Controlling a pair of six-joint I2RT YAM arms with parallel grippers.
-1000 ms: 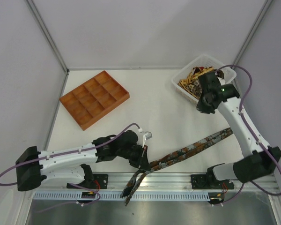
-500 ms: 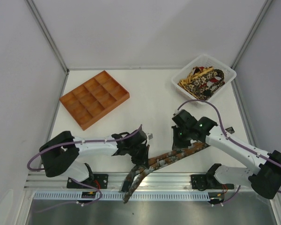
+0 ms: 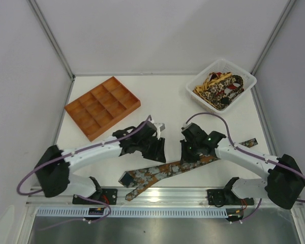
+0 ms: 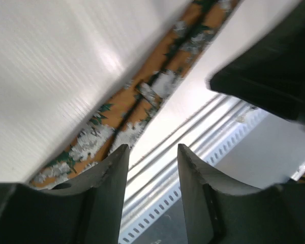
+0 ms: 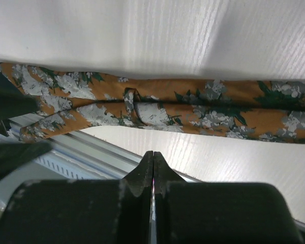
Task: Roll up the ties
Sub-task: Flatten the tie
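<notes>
A long rust-orange tie [image 3: 152, 174] with a grey and green flower pattern lies flat on the table near the front edge, folded double along its length. It crosses the left wrist view [image 4: 137, 104] and the right wrist view [image 5: 203, 109]. My left gripper [image 3: 159, 154] hovers just behind the tie, open, with nothing between its fingers [image 4: 152, 152]. My right gripper [image 3: 187, 154] is over the tie's middle, shut and empty [image 5: 153, 155]. More ties [image 3: 219, 89] lie bunched in the white basket.
The white basket [image 3: 244, 76] stands at the back right. An orange compartment tray [image 3: 102, 105] sits at the back left. A metal rail [image 3: 168, 195] runs along the front edge just below the tie.
My left gripper has opened, let go of the tie and moved back from the front edge. The tie's end, which hung over the rail, now reaches only onto it. The right arm shifted slightly left.
</notes>
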